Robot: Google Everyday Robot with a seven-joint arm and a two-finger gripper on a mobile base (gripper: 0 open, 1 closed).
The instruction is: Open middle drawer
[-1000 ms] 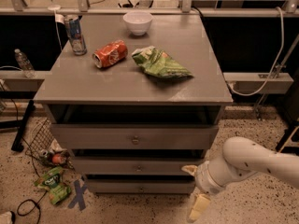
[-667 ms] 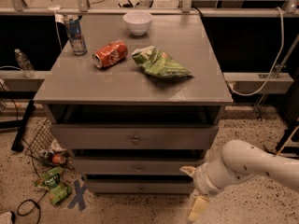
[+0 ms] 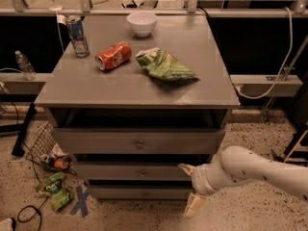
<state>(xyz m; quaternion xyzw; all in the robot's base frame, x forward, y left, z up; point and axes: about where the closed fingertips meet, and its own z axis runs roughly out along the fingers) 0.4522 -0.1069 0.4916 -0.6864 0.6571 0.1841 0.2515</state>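
Note:
The grey cabinet [image 3: 96, 88] has three drawers. The top drawer [image 3: 96, 141] has a taller front and a bigger knob. The middle drawer [image 3: 120, 171] is below it, narrow-fronted with a tiny knob [image 3: 143, 174], and looks closed or nearly so. The lowest drawer [image 3: 130, 192] is similar. My gripper [image 3: 190, 189] is at the end of the white arm, low at the cabinet's front right, by the right end of the middle and lowest drawers. Its two cream fingers [image 3: 195, 204] are spread apart and hold nothing.
On the cabinet top are a white bowl [image 3: 142, 23], a blue can [image 3: 77, 35] standing, a red can [image 3: 113, 56] on its side and a green chip bag [image 3: 163, 65]. Litter, a wire basket [image 3: 41, 143] and cables lie on the floor at left.
The gripper and arm have shifted very slightly to the left, toward the drawer fronts. The drawers have not moved.

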